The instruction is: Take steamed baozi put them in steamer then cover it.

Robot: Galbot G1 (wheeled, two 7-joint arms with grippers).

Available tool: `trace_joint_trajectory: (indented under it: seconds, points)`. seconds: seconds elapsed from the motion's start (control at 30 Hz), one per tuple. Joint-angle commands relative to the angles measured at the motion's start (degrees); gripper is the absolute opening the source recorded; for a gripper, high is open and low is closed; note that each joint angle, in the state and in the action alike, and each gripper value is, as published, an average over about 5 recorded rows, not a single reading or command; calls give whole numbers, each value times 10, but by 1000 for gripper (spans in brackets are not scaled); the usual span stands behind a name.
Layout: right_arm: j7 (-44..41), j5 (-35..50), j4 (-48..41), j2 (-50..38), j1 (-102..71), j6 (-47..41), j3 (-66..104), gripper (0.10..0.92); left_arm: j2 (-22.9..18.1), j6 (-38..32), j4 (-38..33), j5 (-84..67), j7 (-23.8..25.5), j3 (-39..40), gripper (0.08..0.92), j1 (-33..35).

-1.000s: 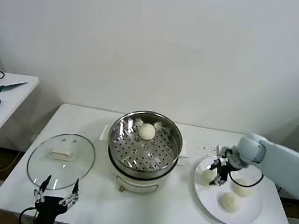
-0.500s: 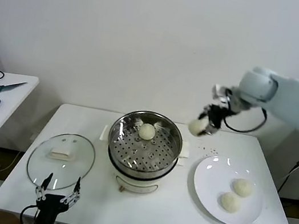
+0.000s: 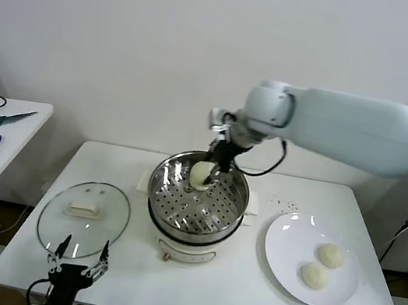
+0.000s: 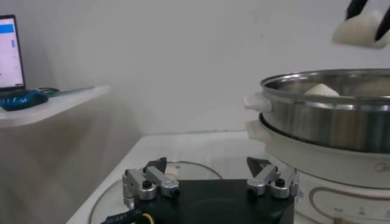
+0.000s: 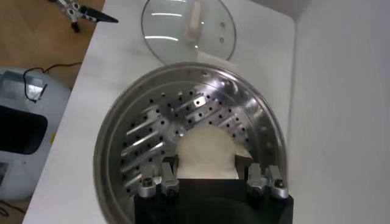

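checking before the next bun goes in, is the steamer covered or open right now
Open. The cover lies flat on the table beside the steamer, whose perforated tray holds a bun.

Pale blue-grey right arm [image 3: 350,131] — black cable looped at its wrist; black jaws.

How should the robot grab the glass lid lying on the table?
Best guess: by the white handle at the middle of the glass lid, coming straight down from above. The lid lies flat with the handle sticking up, and the open left gripper waits nearby.
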Motion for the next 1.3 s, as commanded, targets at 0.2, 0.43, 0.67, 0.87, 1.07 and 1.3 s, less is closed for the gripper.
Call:
trace_joint_trajectory:
  seconds: [0.2, 0.43, 0.67, 0.87, 1.07, 1.3]
  points:
    - [25, -48, -132, 112, -143, -19, 22, 628, -1, -1, 5, -1, -1, -3, 823, 2]
    - [29, -64, -163, 127, -170, -20, 36, 632, -1, 0, 6, -1, -1, -4, 823, 0]
    - [7, -65, -130, 101, -120, -1, 27, 767, -1, 1, 3, -1, -1, -7, 823, 1]
    - [-81, -54, -59, 5, 20, 72, -29, 821, -2, 3, -5, 1, 0, -6, 823, 3]
    - [-162, -32, 37, -153, 140, 129, -114, 823, -2, 4, -14, 3, 2, -3, 823, 7]
    - [-181, -173, 74, -343, 129, 187, -190, 823, -2, 1, -17, 1, 0, -2, 823, 11]
